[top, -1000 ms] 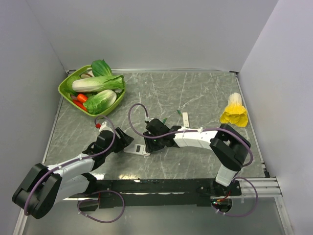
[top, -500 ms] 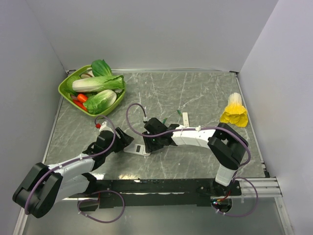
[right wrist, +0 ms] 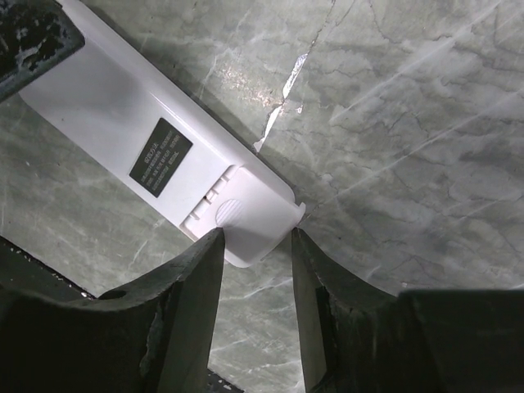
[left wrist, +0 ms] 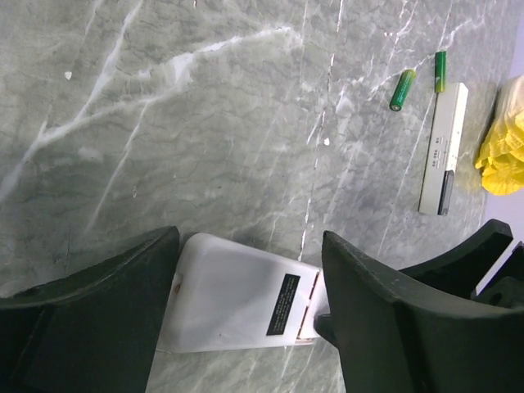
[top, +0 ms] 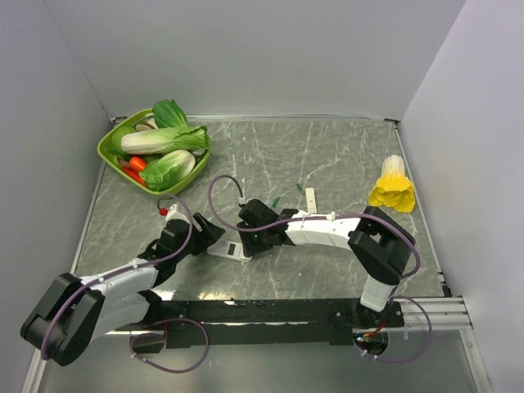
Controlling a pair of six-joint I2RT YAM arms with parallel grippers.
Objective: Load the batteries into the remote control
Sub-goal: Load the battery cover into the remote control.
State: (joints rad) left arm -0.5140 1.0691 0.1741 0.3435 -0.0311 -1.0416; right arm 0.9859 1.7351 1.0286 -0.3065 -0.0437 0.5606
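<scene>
The remote control (top: 232, 249) lies flat on the counter (top: 327, 147), plain white back up, its dark label (right wrist: 160, 151) and ridged battery cover (right wrist: 225, 209) showing, the cover slid partly open. So the step in hand is judged to be opening that compartment, with no loading begun. No orange-red batteries can be made out in either wrist view. The left pincer (left wrist: 250, 303) straddles the remote with its jaws set wide, both dark fingers near one end, but whether they press it or merely bracket it cannot be told. The right pincer (right wrist: 255, 270) hovers at the cover end with its jaws a narrow gap apart. The remote's corner shows in that gap and they seem to clamp nothing. The next move likely calls for the left side to pin the remote while the right slides the cover off, or else the handset may skid on the smooth stone. Both arms reach in low and meet over the remote, the right forearm stretched across from a folded elbow. Beyond the remote lie two green pieces (left wrist: 402, 89) and a white-and-black bar (left wrist: 442, 147).
</scene>
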